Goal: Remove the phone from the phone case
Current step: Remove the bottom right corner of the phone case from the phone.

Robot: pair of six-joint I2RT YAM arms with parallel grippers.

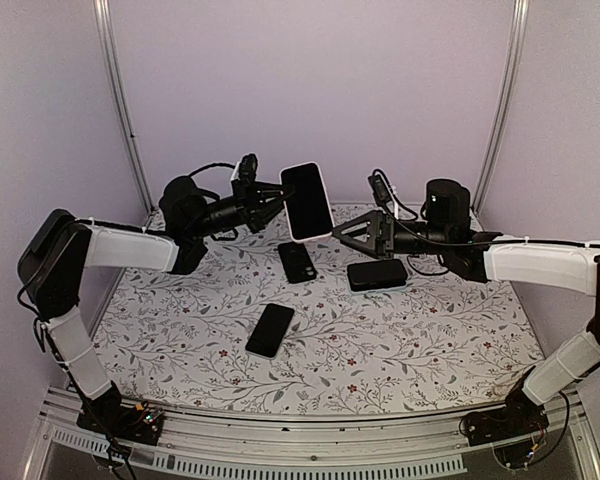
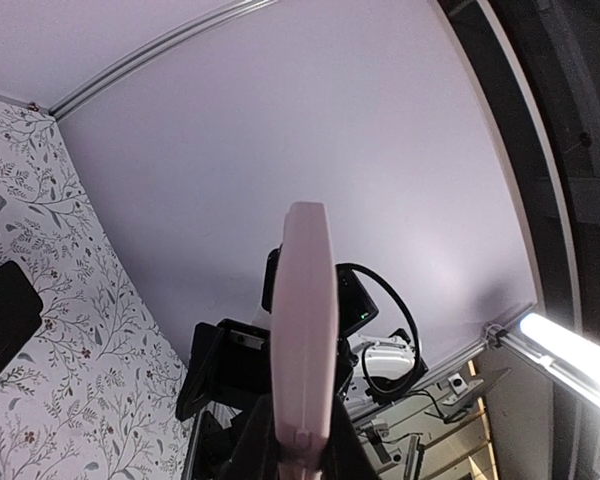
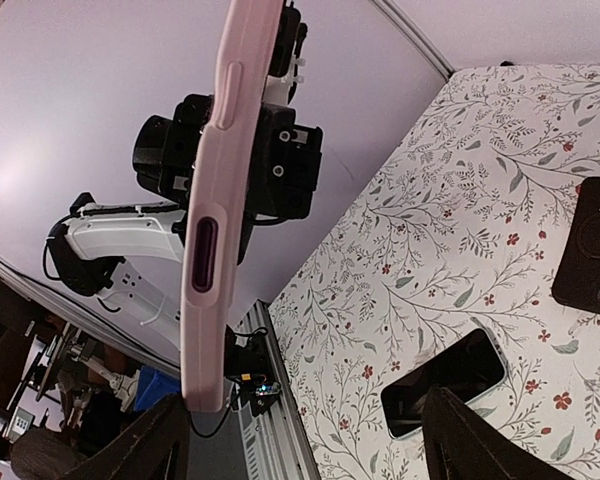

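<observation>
The left fingers (image 1: 278, 198) are clamped on the side of the phone (image 1: 306, 195), which is held on end, slightly tilted, in the air above the far half of the counter (image 1: 430, 340). Its dark screen is turned toward the near edge. The phone is seated in its pale pink phone case (image 2: 302, 370), seen edge-on from both wrists. The right fingers (image 1: 346, 232) are spread wide just beside the case's lower corner; whether they touch it cannot be told. Beneath, a black case (image 1: 296, 262) and a dark slab (image 1: 377, 275) are laid flat, and a loose handset (image 1: 270, 330) is laid near the counter's middle.
</observation>
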